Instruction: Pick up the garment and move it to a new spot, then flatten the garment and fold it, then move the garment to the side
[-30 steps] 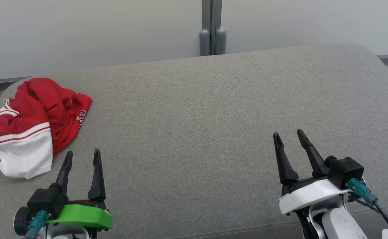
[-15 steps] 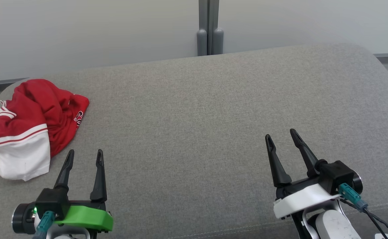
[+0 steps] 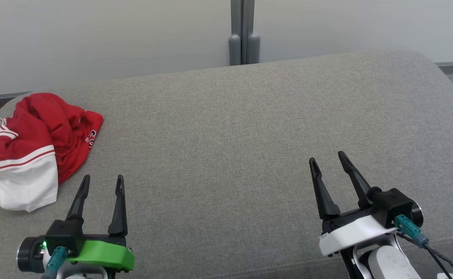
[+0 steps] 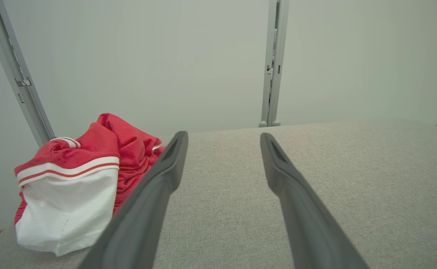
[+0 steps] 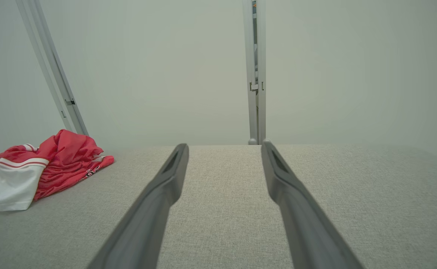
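The garment (image 3: 36,147) is a crumpled red top with white bands and a white panel, lying bunched at the far left of the grey cushion. It also appears at the left of the left wrist view, garment (image 4: 72,183), and far left in the right wrist view, garment (image 5: 42,168). My left gripper (image 3: 102,180) hovers open just right of and nearer than the heap, nothing between its fingers. At the lower right my right gripper (image 3: 329,157) stands open and empty, far from the cloth.
The grey upholstered cushion (image 3: 230,128) spans the whole work area, with a rounded far edge. Behind it rises a pale wall with a grey vertical post (image 3: 242,31). A slanted grey rail (image 4: 16,74) stands behind the garment.
The head camera has shifted slightly, sliding the scene left. The left gripper has edged a little to the right. Both stay open, and the garment lies untouched.
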### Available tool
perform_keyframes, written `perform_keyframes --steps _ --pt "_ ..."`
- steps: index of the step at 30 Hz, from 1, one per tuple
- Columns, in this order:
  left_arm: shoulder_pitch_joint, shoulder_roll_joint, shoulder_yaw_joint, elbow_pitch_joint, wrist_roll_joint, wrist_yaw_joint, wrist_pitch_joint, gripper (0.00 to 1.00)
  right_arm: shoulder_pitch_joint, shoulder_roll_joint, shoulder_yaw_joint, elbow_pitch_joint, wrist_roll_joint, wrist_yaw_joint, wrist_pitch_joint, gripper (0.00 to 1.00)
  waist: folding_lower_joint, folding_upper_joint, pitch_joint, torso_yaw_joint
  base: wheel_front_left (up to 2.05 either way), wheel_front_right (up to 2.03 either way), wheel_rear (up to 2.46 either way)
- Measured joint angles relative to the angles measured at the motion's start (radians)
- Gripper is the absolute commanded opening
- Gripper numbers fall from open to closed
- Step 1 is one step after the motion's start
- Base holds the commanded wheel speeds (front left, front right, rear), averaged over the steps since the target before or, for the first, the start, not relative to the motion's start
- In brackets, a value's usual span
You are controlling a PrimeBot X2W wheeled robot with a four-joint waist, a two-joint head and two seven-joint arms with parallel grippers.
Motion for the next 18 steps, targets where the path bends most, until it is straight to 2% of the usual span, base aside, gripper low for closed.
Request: perform_keyframes --steps 10,18 --pt "0.0 0.0 0.006 0.002 -0.013 0.0 0.0 1.0 0.005 0.0 0.015 0.003 0.003 0.0 0.0 1.0 0.0 0.0 0.0 0.011 0.0 0.0 0.0" --pt "-0.001 0.0 0.018 0.005 -0.035 0.007 -0.001 1.0 0.012 -0.001 0.018 0.002 0.006 0.0 -0.001 1.0 0.0 0.0 0.0 0.075 0.0 0.0 0.0"
